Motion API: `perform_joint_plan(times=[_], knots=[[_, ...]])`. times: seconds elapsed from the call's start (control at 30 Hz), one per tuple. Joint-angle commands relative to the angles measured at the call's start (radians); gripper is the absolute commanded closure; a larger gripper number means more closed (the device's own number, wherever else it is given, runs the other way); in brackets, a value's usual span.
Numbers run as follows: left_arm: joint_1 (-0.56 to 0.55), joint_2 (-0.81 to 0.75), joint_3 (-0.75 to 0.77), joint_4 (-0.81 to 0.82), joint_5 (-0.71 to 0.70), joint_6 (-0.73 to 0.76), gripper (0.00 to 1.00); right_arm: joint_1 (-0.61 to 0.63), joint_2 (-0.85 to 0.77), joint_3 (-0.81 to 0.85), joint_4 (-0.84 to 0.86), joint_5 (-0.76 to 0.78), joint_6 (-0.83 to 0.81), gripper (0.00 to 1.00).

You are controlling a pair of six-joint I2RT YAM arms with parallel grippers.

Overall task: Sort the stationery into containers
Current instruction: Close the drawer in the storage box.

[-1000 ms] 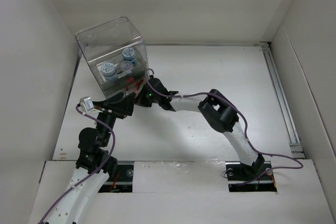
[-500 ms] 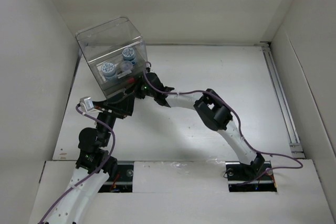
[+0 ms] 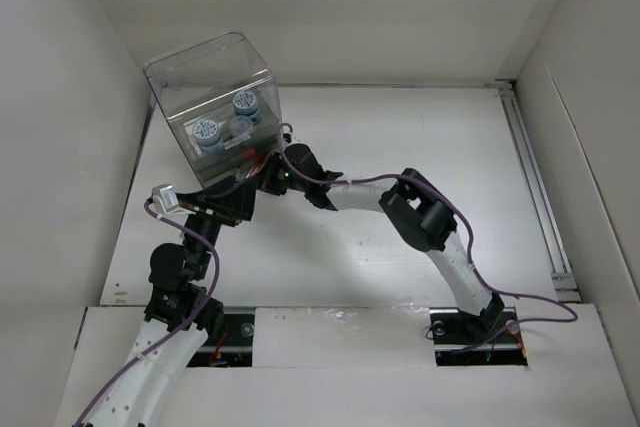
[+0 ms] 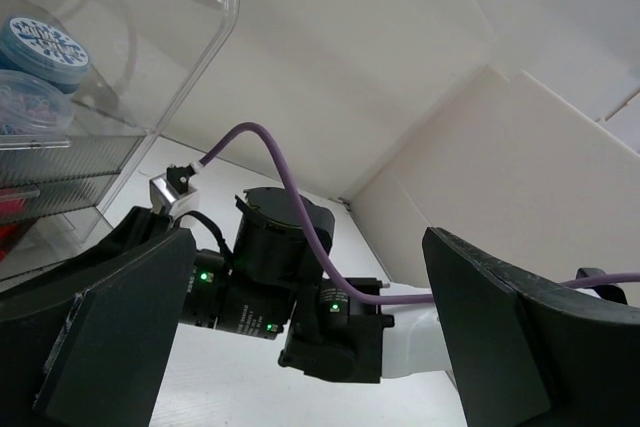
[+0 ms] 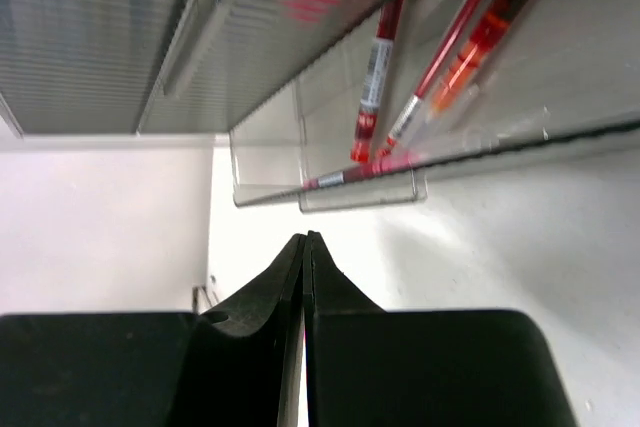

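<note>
The clear organiser box (image 3: 215, 87) stands at the far left. Two blue-and-white rolls (image 3: 207, 133) lie inside it, and one roll (image 4: 40, 39) shows in the left wrist view. Its low front drawer (image 5: 330, 190) stands out, with several red pens (image 5: 372, 87) lying in it. My right gripper (image 5: 305, 239) is shut, nothing showing between its fingers, with its tips just short of the drawer's front edge; in the top view it (image 3: 268, 171) sits at the box's lower front. My left gripper (image 4: 310, 332) is wide open and empty, just below the box (image 4: 120, 67), and looks across at the right wrist. The dark marker is not in view.
White walls close in the table (image 3: 400, 147) on the left, back and right. A rail (image 3: 535, 187) runs along the right edge. The right arm's forearm (image 3: 345, 192) and purple cable (image 4: 290, 197) lie close in front of the left gripper (image 3: 240, 199).
The right gripper pushed in towards the box's front, then drew back a little. The left arm has not moved.
</note>
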Motion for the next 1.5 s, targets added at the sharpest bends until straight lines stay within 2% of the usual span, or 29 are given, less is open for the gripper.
perform_joint_plan(times=[0.0, 0.2, 0.37, 0.77, 1.03, 1.07, 1.27, 1.47], knots=[[-0.004, -0.004, -0.003, 0.049, 0.006, 0.005, 0.03, 0.003, -0.074, -0.034, 0.056, -0.039, -0.068, 0.94], [-0.004, -0.004, -0.003, 0.049, 0.015, 0.005, 0.03, 0.003, -0.037, -0.068, 0.032, -0.039, -0.068, 0.94], [-0.004, -0.004, -0.003, 0.049, 0.015, 0.005, 0.03, -0.007, 0.024, 0.033, -0.031, -0.039, -0.068, 0.94], [-0.004, -0.004, -0.003, 0.049, 0.015, 0.005, 0.03, -0.053, 0.138, 0.197, -0.040, -0.028, 0.021, 0.92], [-0.004, -0.004, -0.003, 0.049, 0.015, 0.005, 0.03, -0.062, 0.156, 0.234, -0.040, 0.013, 0.104, 0.84], [-0.004, -0.004, -0.003, 0.049, 0.015, 0.005, 0.03, -0.062, 0.165, 0.246, -0.040, 0.014, 0.104, 0.80], [-0.004, -0.004, -0.003, 0.049, 0.015, 0.005, 0.03, -0.062, 0.175, 0.247, -0.040, 0.087, 0.179, 0.78], [-0.004, -0.004, -0.003, 0.049, 0.015, 0.005, 0.03, -0.053, 0.184, 0.257, -0.030, 0.119, 0.237, 0.73]])
